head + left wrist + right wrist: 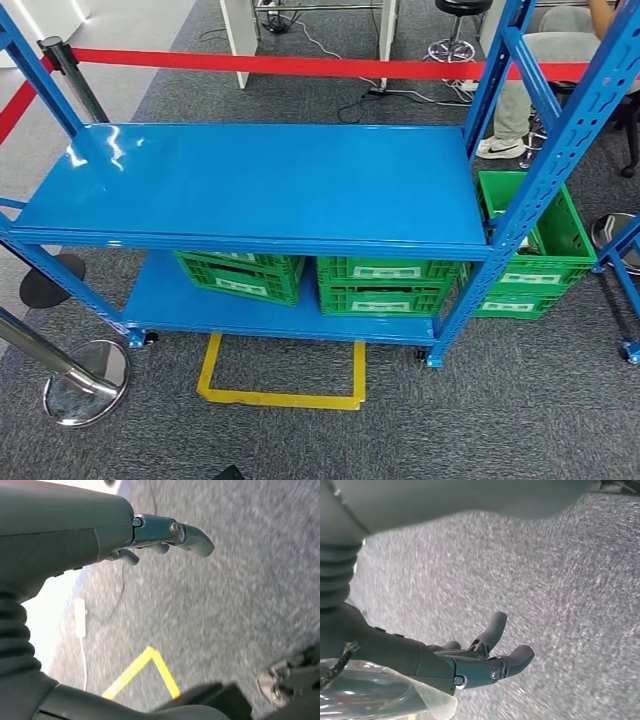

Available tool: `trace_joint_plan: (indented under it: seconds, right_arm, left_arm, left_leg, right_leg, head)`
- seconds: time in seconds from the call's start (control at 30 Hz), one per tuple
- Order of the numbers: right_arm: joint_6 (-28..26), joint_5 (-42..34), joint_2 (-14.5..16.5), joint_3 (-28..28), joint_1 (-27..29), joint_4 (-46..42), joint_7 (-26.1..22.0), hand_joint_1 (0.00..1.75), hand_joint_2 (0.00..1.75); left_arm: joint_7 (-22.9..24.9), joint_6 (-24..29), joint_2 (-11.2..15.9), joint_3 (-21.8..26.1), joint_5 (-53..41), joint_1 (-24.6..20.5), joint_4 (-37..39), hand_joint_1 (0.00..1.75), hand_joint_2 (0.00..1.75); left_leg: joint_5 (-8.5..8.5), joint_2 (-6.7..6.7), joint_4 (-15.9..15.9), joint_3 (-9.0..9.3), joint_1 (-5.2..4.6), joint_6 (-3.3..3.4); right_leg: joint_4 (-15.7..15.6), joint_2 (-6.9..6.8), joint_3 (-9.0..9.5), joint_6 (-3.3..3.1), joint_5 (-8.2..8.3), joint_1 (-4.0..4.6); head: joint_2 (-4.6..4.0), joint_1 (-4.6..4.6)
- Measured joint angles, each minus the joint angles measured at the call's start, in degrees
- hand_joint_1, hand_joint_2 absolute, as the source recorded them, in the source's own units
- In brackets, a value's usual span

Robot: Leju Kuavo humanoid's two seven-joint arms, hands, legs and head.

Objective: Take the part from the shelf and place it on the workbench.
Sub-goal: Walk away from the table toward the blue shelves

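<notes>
A: Where's the part?

B: I can't pick it out. The blue shelf (249, 185) spans the middle of the head view with a bare top board; green crates (240, 275) sit on the lower board, another green crate (555, 240) at right by the upright, contents unclear.

A: The hands?

B: Left hand (166, 535) released, fingers extended over grey carpet (234, 605). Right hand (486, 655) likewise spread, holding nothing.

A: So which step?

B: The approach, I'd judge. Next calls for locating the part, probably in a crate, then reaching.
</notes>
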Motion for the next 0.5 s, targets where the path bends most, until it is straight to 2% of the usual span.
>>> trace_joint_plan:
  seconds: [0.03,0.1,0.13,0.5]
  right_arm:
    - [0.3,-1.6,0.0,0.7,0.2,-0.2,0.1,0.00,0.00]
    - [1.0,-5.2,0.0,2.2,0.6,-0.6,0.4,0.00,0.00]
    - [1.3,-7.0,0.0,3.1,0.8,-0.9,0.6,0.00,0.00]
    - [4.7,-25.2,-0.9,13.6,2.8,-2.9,2.1,0.00,0.00]
  left_arm:
    - [-0.2,-0.3,0.1,0.0,1.1,0.3,0.0,0.00,0.00]
    - [-0.7,-0.9,0.2,0.0,3.7,0.8,0.0,0.00,0.00]
    - [-0.9,-1.2,0.3,0.0,4.9,1.1,0.0,0.00,0.00]
    - [-3.4,-4.6,1.8,0.1,17.8,3.5,0.0,0.00,0.00]
  left_leg:
    - [-0.04,0.00,0.0,0.03,0.07,-0.52]
    - [-0.13,0.00,-0.1,0.07,0.21,-1.53]
    - [-0.16,0.00,-0.1,0.06,0.25,-1.80]
    - [-0.28,0.03,0.0,0.06,-0.02,-1.87]
  right_leg:
    - [0.0,0.00,0.02,-0.07,-0.04,0.05]
    - [0.0,0.00,0.04,-0.15,-0.09,0.12]
    - [0.0,0.00,0.05,-0.17,-0.11,0.14]
    - [-0.1,-0.01,0.24,-0.14,-0.11,-0.07]
  head:
    - [0.00,0.00]
    - [0.00,0.02]
    - [0.00,0.03]
    - [0.00,0.05]
